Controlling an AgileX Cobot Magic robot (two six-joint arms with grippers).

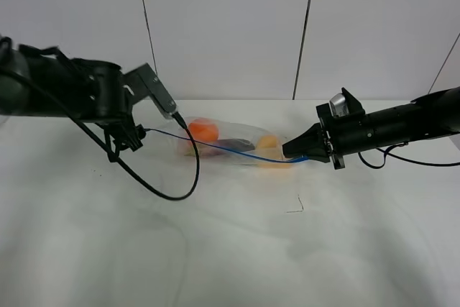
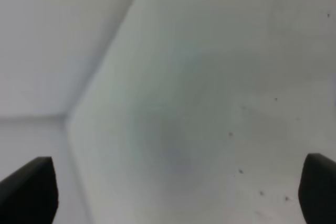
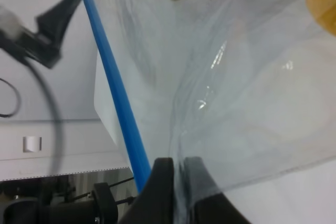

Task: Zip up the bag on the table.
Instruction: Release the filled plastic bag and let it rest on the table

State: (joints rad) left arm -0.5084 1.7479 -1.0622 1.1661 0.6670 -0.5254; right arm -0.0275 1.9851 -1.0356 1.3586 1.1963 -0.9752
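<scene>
The clear bag (image 1: pixel 237 145) lies on the white table (image 1: pixel 230 249) in the middle, holding an orange (image 1: pixel 203 129), a dark eggplant (image 1: pixel 233 144) and a yellow pear (image 1: pixel 267 141). Its blue zipper strip (image 1: pixel 215 149) runs between the two grippers. My right gripper (image 1: pixel 293 153) is shut on the bag's right end; in the right wrist view the fingers (image 3: pixel 160 192) pinch the plastic (image 3: pixel 236 103) beside the blue strip (image 3: pixel 113 87). My left gripper (image 1: pixel 128 141) hangs just past the strip's left end. In the left wrist view its fingertips (image 2: pixel 29 190) stand wide open over bare table.
A black cable (image 1: pixel 172 192) from the left arm loops over the table in front of the bag. A small dark mark (image 1: pixel 298 206) sits on the tabletop below the right gripper. A panelled white wall (image 1: pixel 230 26) closes the back.
</scene>
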